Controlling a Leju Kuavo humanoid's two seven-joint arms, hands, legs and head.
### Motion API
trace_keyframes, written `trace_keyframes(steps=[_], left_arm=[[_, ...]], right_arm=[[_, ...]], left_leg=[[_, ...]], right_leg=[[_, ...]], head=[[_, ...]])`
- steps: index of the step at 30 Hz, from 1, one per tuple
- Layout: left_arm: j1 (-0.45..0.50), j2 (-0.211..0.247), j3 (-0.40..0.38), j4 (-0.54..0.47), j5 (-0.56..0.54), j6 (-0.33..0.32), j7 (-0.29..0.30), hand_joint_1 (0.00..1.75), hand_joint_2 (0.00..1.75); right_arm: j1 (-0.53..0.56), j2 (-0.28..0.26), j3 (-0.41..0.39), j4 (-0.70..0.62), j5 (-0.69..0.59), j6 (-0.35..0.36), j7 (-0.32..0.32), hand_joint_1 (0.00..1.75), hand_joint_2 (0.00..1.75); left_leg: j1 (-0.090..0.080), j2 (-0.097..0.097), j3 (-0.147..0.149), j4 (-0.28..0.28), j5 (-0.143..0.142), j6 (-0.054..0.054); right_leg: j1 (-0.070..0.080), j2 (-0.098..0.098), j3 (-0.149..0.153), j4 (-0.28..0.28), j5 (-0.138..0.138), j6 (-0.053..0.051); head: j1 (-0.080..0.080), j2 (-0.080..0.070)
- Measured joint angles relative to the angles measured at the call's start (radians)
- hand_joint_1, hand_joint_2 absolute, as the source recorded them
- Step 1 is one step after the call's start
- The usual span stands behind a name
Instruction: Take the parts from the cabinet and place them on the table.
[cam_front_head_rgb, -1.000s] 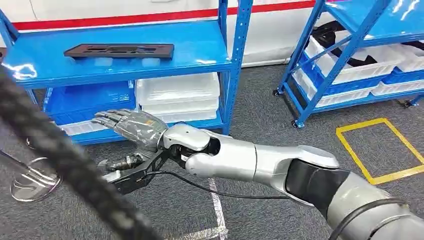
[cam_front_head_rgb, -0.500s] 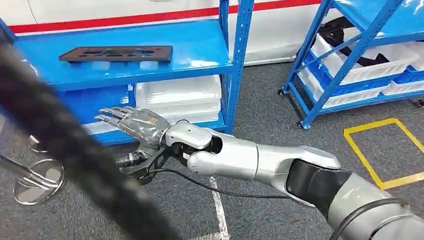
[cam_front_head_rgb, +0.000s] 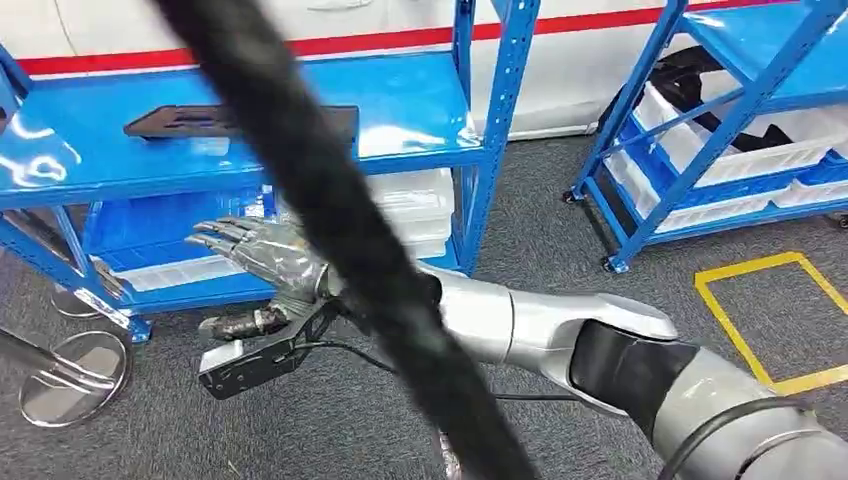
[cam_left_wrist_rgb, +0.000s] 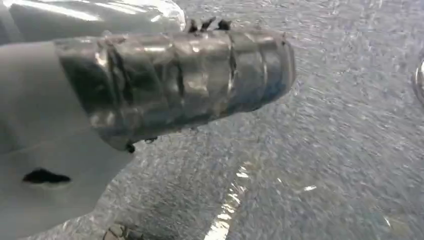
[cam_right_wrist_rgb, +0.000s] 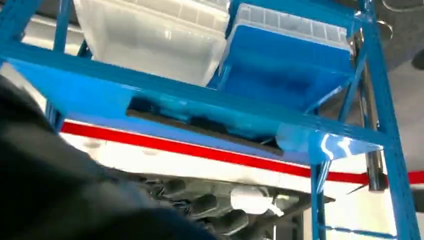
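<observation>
On the top shelf: dark part, flat, untouched. Right hand: fingers spread, empty, below shelf level, likely staging a reach. Left hand: state unclear.

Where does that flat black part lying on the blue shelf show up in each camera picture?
Head view: black part lies on the blue shelf, upper left.
Left wrist view: not in it.
Right wrist view: part mid-picture, view turned.
Shared landmark: the wall's red stripe.
</observation>
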Motion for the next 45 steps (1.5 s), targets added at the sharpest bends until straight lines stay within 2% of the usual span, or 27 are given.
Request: trace_keyframes(steps=[1,4,5,6,9,11,12,14,16,19,20,21,22,24,25,26,29,31,32,34,35,36,37,38,40,41,45], left_arm=[[0.000,-0.001,0.000,0.000,-0.001,0.000,-0.001,0.00,0.00],[0.000,0.000,0.000,0.000,-0.001,0.000,-0.001,0.00,0.00],[0.002,0.000,0.000,0.000,-0.001,0.000,-0.001,0.00,0.00],[0.003,0.000,0.000,0.000,-0.001,0.000,0.000,0.00,0.00],[0.005,-0.002,0.000,0.000,-0.001,0.000,0.000,0.00,0.00],[-0.001,-0.001,0.000,0.002,-0.001,0.000,0.000,0.00,0.00],[-0.003,-0.001,0.000,0.002,-0.001,0.000,-0.001,0.00,0.00],[-0.001,-0.001,-0.001,0.002,-0.001,0.000,0.000,0.00,0.00],[-0.002,0.000,0.000,0.002,0.000,0.001,0.000,0.00,0.00],[-0.005,-0.002,-0.001,0.002,0.002,0.002,0.000,0.00,0.00],[-0.004,-0.002,-0.001,0.002,0.003,0.003,0.000,0.00,0.00],[-0.001,-0.002,-0.001,0.002,0.006,0.004,0.002,0.00,0.00],[0.001,-0.002,-0.001,0.002,0.006,0.004,0.002,0.00,0.00],[0.000,-0.002,-0.001,0.002,0.008,0.005,0.002,0.00,0.00],[-0.001,-0.002,-0.001,0.002,0.008,0.005,0.002,0.00,0.00],[-0.001,-0.002,-0.001,0.002,0.008,0.005,0.002,0.00,0.00],[-0.004,-0.002,-0.002,0.003,0.010,0.005,0.002,0.00,0.00],[-0.002,-0.002,-0.003,0.003,0.012,0.005,0.002,0.00,0.00],[-0.003,-0.003,-0.005,0.003,0.011,0.004,0.002,0.00,0.00],[-0.008,-0.002,-0.010,0.002,0.011,0.004,0.006,0.00,0.00],[-0.010,-0.002,-0.011,0.003,0.012,0.004,0.008,0.00,0.00],[-0.010,-0.002,-0.015,0.003,0.013,0.003,0.009,0.00,0.00],[-0.010,-0.003,-0.021,0.003,0.014,0.002,0.010,0.00,0.00],[-0.010,-0.005,-0.023,0.002,0.014,0.000,0.010,0.00,0.00],[-0.012,-0.010,-0.024,0.003,0.014,-0.003,0.011,0.00,0.00],[-0.013,-0.011,-0.025,0.003,0.014,-0.004,0.011,0.00,0.00],[-0.022,-0.013,-0.038,0.002,0.015,-0.005,0.016,0.00,0.00]], right_arm=[[-0.003,0.000,-0.002,0.000,0.000,0.000,0.000,0.00,0.00],[0.006,-0.001,-0.003,0.003,0.000,0.000,0.000,0.00,0.00],[0.013,-0.001,-0.003,0.005,0.000,0.001,0.000,0.00,0.00],[0.016,-0.001,-0.003,0.006,0.000,0.001,0.000,0.00,0.00],[0.014,-0.003,-0.005,0.007,0.000,0.000,0.002,0.00,0.00],[0.014,-0.003,-0.005,0.008,0.000,0.001,0.002,0.00,0.00],[0.014,-0.002,-0.006,0.008,0.000,0.001,0.002,0.00,0.00],[0.013,-0.002,-0.007,0.008,0.000,0.001,0.002,0.00,0.00],[0.010,0.000,-0.008,0.007,0.000,0.001,0.001,0.00,0.00],[0.007,0.001,-0.009,0.008,0.001,0.004,0.002,0.00,0.00],[0.008,0.001,-0.009,0.010,0.001,0.006,0.002,0.00,0.00],[0.009,0.001,-0.009,0.011,0.001,0.008,0.002,0.00,0.00],[0.009,0.001,-0.008,0.011,0.001,0.011,0.002,0.00,0.00],[0.008,0.001,-0.009,0.011,0.002,0.012,0.002,0.00,0.00],[0.007,0.001,-0.009,0.011,0.002,0.012,0.002,0.00,0.00],[0.005,0.001,-0.009,0.011,0.002,0.013,0.002,0.00,0.00],[0.005,0.002,-0.009,0.014,0.006,0.018,0.007,0.00,0.00],[0.003,0.002,-0.009,0.017,0.021,0.024,0.016,0.00,0.00],[-0.002,0.002,-0.009,0.022,0.026,0.027,0.017,0.00,0.00],[-0.007,0.002,-0.009,0.038,0.043,0.033,0.017,0.00,0.00],[-0.006,0.002,-0.008,0.047,0.052,0.035,0.017,0.00,0.00],[-0.007,0.002,-0.006,0.055,0.065,0.037,0.019,0.00,0.00],[-0.008,0.002,-0.005,0.065,0.082,0.042,0.023,0.00,0.00],[-0.010,0.002,-0.005,0.075,0.093,0.047,0.026,0.00,0.00],[-0.020,0.004,-0.005,0.096,0.108,0.052,0.029,0.00,0.00],[-0.024,0.006,-0.005,0.106,0.113,0.052,0.029,0.00,0.00],[-0.038,0.032,0.001,0.168,0.129,0.056,0.009,0.00,0.00]], left_leg=[[-0.001,-0.002,0.013,-0.010,-0.004,0.006],[-0.001,-0.003,0.035,-0.013,-0.022,0.016],[-0.001,-0.004,0.044,-0.012,-0.030,0.015],[-0.001,-0.007,0.054,-0.010,-0.039,0.014],[0.003,-0.012,0.095,0.000,-0.074,0.004],[-0.003,-0.014,0.095,0.016,-0.091,-0.013],[-0.001,-0.014,0.089,0.015,-0.092,-0.015],[0.001,-0.013,0.093,0.009,-0.094,-0.021],[0.002,-0.007,0.085,0.039,-0.112,-0.032],[0.008,-0.002,-0.043,0.250,-0.183,-0.045],[0.008,-0.001,-0.088,0.312,-0.190,-0.046],[0.008,-0.001,-0.112,0.326,-0.170,-0.046],[0.008,-0.002,-0.111,0.294,-0.129,-0.043],[0.007,-0.002,-0.054,0.129,-0.008,-0.032],[0.005,-0.002,-0.031,0.057,0.019,-0.026],[-0.005,-0.004,-0.015,0.059,0.009,-0.024],[-0.008,-0.004,-0.012,0.031,-0.014,-0.015],[0.005,-0.002,0.005,0.007,-0.009,-0.007],[0.003,-0.003,0.011,0.001,-0.011,-0.002],[0.002,-0.003,0.015,0.002,-0.014,0.007],[0.001,-0.003,0.017,0.002,-0.016,0.009],[0.001,-0.003,0.018,0.004,-0.018,0.010],[0.001,-0.004,0.020,0.008,-0.022,0.010],[0.001,-0.006,0.023,0.012,-0.028,0.009],[0.002,-0.008,0.027,0.026,-0.041,0.002],[0.000,-0.008,0.024,0.029,-0.045,-0.002],[-0.003,-0.008,0.018,0.032,-0.042,-0.019]], right_leg=[[0.002,0.001,-0.017,0.042,-0.014,0.000],[0.003,0.003,-0.156,0.275,-0.089,-0.003],[0.002,0.003,-0.199,0.325,-0.087,-0.002],[0.001,0.002,-0.216,0.320,-0.051,0.002],[-0.009,0.000,-0.160,0.094,0.142,0.008],[-0.005,0.004,-0.129,0.046,0.129,0.004],[-0.001,0.006,-0.122,0.035,0.107,-0.008],[0.002,0.009,-0.123,0.033,0.102,-0.017],[-0.009,0.008,-0.102,0.022,0.098,-0.028],[-0.008,0.002,-0.088,0.022,0.085,-0.038],[-0.008,0.003,-0.084,0.022,0.081,-0.038],[-0.008,0.004,-0.079,0.022,0.077,-0.038],[-0.007,0.007,-0.071,0.022,0.071,-0.038],[-0.007,0.008,-0.049,0.022,0.057,-0.034],[-0.007,0.008,-0.041,0.022,0.049,-0.030],[0.000,0.009,-0.043,0.020,0.047,-0.025],[-0.004,0.010,-0.051,0.013,0.049,-0.011],[-0.004,0.006,-0.051,0.021,0.034,0.000],[-0.001,0.004,-0.069,0.064,0.010,0.000],[-0.001,0.004,-0.152,0.219,-0.052,0.000],[-0.002,0.004,-0.193,0.286,-0.067,0.001],[-0.002,0.004,-0.220,0.320,-0.064,0.002],[-0.003,0.004,-0.224,0.305,-0.032,0.003],[-0.004,0.003,-0.207,0.250,0.014,0.002],[-0.006,0.001,-0.139,0.077,0.114,-0.002],[-0.004,0.000,-0.129,0.061,0.097,-0.004],[0.001,0.007,-0.125,0.040,0.098,-0.017]], head=[[0.001,0.000],[0.001,0.000],[0.002,0.000],[0.002,0.000],[0.003,0.000],[-0.001,0.000],[-0.003,0.000],[-0.002,0.000],[-0.003,0.000],[-0.003,0.000],[-0.003,0.000],[-0.003,0.000],[-0.003,0.000],[-0.003,0.000],[-0.003,0.000],[-0.003,0.000],[-0.003,0.000],[-0.003,0.000],[-0.002,0.000],[-0.003,0.000],[-0.003,0.000],[-0.003,0.000],[-0.003,0.000],[-0.003,0.000],[-0.003,0.000],[-0.003,0.000],[-0.003,0.000]])
